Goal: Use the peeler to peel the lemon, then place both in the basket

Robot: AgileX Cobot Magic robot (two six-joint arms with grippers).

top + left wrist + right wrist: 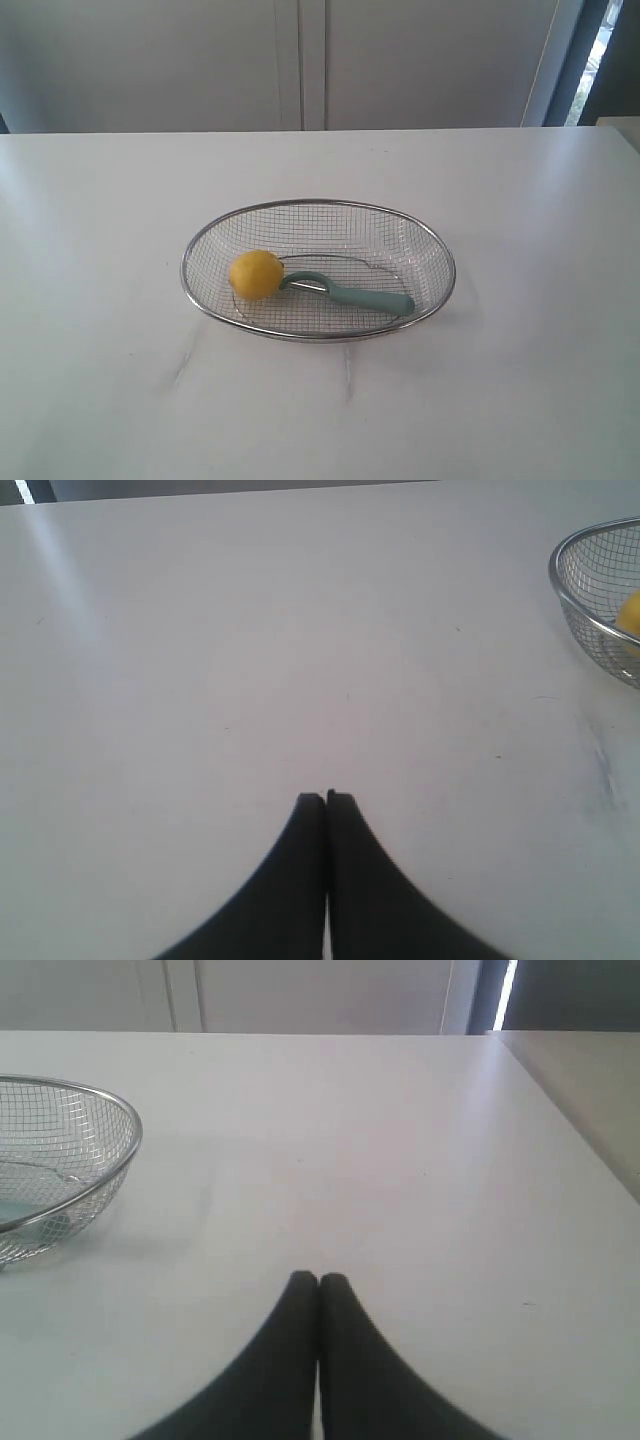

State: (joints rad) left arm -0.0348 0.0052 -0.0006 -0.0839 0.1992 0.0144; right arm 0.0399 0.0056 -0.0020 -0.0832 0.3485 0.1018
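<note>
The yellow lemon point(256, 274) lies inside the silver wire basket point(318, 203) on its left side. The teal peeler point(360, 295) lies in the basket too, its hooked head touching the lemon and its handle pointing right. Neither gripper shows in the exterior view. In the left wrist view my left gripper point(326, 798) is shut and empty over bare table, with the basket point(560, 590) and a bit of lemon point(631, 614) far off at the frame edge. My right gripper point(319, 1279) is shut and empty, with the basket point(128, 1165) off to one side.
The white table point(120, 380) surrounds the basket on all sides. Faint scuff marks point(185, 365) show on it in front of the basket. A pale wall with panels stands behind, and the table's edge point(575, 1120) shows in the right wrist view.
</note>
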